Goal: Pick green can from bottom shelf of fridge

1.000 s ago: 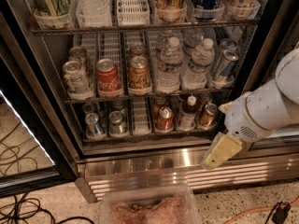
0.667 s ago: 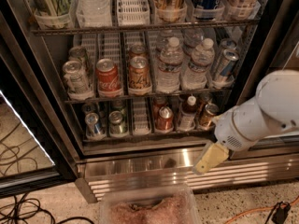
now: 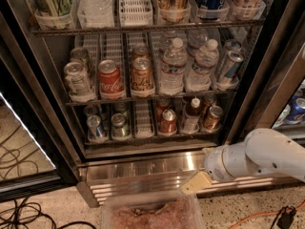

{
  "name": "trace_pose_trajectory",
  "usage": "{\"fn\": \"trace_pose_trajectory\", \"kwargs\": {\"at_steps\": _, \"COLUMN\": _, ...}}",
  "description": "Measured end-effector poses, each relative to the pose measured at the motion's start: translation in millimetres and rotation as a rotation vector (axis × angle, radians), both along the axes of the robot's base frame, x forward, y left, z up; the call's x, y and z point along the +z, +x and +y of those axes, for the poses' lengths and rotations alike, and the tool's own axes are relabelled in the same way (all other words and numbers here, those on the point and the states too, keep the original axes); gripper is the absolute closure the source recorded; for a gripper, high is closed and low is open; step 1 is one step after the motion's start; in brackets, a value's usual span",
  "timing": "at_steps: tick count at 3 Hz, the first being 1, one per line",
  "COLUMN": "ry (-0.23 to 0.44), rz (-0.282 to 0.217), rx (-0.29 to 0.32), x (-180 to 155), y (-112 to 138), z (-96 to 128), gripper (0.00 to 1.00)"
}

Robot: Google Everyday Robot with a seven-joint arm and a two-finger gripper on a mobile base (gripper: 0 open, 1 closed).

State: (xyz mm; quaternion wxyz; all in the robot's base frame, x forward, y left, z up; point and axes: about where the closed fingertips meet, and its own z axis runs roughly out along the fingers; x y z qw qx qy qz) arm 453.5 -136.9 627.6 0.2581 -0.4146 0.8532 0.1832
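My claw, wide open, hangs before the grille; the green can stands upright, up-left, well apart.

Pincer down at grille; green can close between blue-and-silver can and white divider.

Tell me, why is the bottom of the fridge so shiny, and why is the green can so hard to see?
In the camera view, the steel grille under the fridge throws back glare; the bottom shelf sits in shadow, so the green can looks dull; a white light strip glows at left; the hand hangs pale and well lit before the grille, lower right.
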Motion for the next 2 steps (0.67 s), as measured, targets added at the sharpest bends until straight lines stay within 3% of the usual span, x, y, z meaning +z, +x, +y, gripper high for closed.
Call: {"fn": "trace_pose_trajectory", "kwargs": {"at_steps": 2, "ry": 0.028, "rz": -0.018, "rx": 0.004, "x": -8.8, "y": 2.9, "z": 6.8, "gripper": 0.0}}
